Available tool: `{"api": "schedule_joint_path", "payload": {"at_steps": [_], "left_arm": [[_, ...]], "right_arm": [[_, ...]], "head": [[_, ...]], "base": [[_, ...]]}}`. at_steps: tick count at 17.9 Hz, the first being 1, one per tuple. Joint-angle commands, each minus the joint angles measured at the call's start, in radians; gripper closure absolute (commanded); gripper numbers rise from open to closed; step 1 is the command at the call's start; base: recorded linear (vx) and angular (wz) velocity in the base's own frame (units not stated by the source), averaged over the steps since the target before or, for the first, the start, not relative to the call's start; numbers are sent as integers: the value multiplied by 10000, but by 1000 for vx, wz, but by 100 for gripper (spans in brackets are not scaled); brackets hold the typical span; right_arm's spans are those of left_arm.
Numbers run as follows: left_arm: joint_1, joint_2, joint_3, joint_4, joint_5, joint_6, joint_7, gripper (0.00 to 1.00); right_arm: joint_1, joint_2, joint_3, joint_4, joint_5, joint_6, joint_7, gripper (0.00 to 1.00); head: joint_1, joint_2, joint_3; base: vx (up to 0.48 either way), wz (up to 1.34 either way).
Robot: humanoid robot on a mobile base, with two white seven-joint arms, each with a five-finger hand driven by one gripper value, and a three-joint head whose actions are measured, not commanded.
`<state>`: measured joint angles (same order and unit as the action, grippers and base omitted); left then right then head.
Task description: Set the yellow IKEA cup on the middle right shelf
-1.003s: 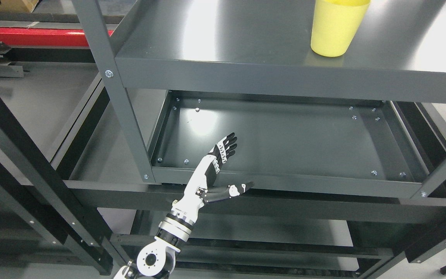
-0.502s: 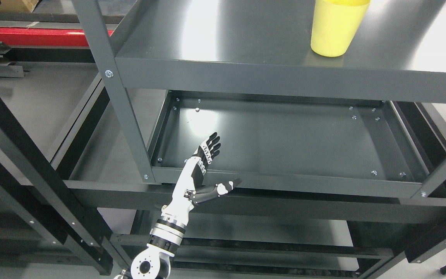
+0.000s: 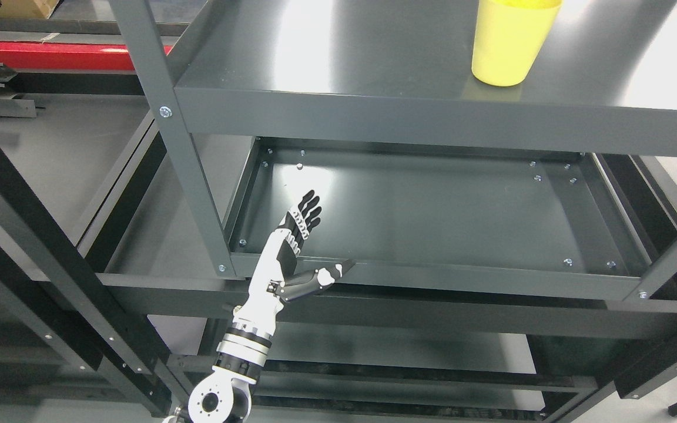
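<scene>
We see the yellow cup (image 3: 512,41) standing upright, mouth up, on the top shelf (image 3: 338,76) near its front edge. Well below it, our left hand (image 3: 285,258) hangs empty with fingers (image 3: 306,212) straight and thumb spread, above the lower shelf (image 3: 432,211).

A yellow cup (image 3: 512,41) is seen standing upright on the upper grey shelf (image 3: 344,76), toward its right side. Below, the left robot hand (image 3: 282,258) is held flat over the front left corner of the lower shelf tray (image 3: 432,205), fingers (image 3: 306,212) extended and thumb spread, nothing grasped.
</scene>
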<state>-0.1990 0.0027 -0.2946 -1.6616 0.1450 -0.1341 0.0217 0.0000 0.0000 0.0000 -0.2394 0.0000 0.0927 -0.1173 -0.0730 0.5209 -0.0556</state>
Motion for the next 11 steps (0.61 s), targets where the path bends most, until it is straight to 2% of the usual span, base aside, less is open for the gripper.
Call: {"api": "schedule_joint_path", "payload": {"at_steps": [1,11], "left_arm": [[11,148,231,-396,-8,7,-18,2],[-35,148,277,-396,7,22,-18,2]], "right_arm": [[138,-175,169,1,-245,8,8,1],[138,-175,169,1,-245,8,8,1]], "head": [[0,0,0],[0,0,0]], "base": [[0,0],[0,0]]}}
